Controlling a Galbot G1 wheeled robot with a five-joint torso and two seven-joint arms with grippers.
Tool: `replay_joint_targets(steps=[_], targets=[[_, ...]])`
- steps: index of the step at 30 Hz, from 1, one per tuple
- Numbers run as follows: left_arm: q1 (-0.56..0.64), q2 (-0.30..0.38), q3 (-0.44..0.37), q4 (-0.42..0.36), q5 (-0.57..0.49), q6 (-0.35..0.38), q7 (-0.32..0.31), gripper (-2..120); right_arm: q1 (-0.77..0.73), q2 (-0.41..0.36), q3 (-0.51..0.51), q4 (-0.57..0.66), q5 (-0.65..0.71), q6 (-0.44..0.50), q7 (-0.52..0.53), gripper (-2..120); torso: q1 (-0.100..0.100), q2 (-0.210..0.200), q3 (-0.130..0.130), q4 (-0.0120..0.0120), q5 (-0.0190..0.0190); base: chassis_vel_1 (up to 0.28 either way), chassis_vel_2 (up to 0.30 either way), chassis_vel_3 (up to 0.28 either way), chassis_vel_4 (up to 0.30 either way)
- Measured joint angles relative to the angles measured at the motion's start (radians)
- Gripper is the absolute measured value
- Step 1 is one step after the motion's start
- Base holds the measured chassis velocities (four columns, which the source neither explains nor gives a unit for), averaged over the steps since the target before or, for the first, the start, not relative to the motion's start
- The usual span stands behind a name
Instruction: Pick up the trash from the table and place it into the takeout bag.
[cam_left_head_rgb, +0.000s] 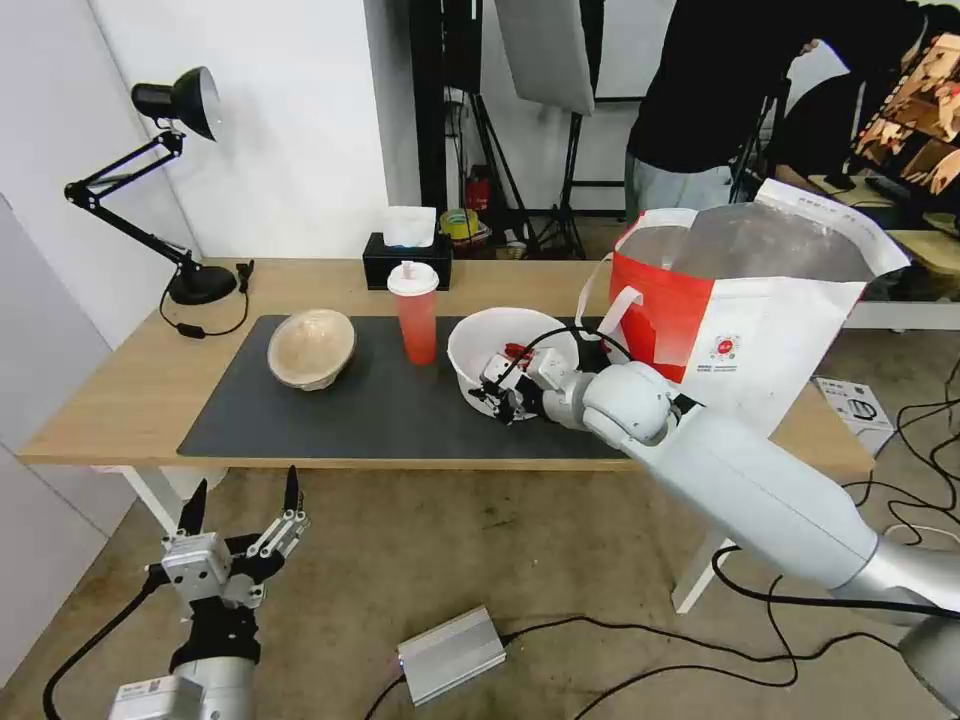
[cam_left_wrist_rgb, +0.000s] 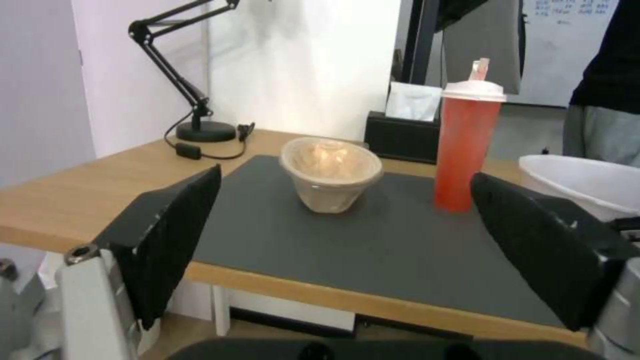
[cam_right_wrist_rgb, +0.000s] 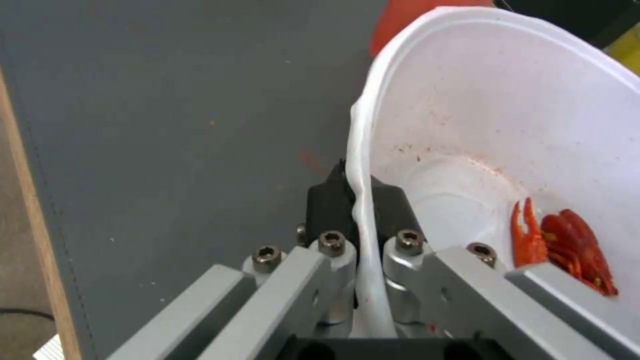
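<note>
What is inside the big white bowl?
Red crayfish shell scraps lie inside the white round bowl; the right gripper pinches its rim, and its frame covers part of the bottom.

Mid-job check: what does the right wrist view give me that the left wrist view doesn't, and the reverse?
Right wrist view alone: the right end effector pinching the white bowl's rim, one finger inside and one outside, and red food scraps in the bowl. Left wrist view alone: the open left end effector short of the table edge, the beige bowl, the red cup, lamp, tissue box. Both: the white bowl and grey mat.
</note>
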Motion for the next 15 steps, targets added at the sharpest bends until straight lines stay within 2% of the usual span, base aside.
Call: replay_joint_targets(steps=[7, 15], targets=[[0.0, 0.0, 0.0, 0.0, 0.0, -0.001, -0.001, 100, 0.003, -0.016, 0.024, 0.014, 0.018, 0.0, 0.008, 0, 0.0, 0.0, 0.0, -0.0001, 0.0, 0.0, 0.0, 0.0, 0.0], [0.0, 0.0, 0.0, -0.003, 0.0, -0.002, -0.003, 100, -0.018, -0.061, 0.081, 0.087, 0.019, -0.002, 0.014, 0, 0.0, 0.0, 0.0, -0.0002, 0.0, 0.0, 0.0, 0.0, 0.0]])
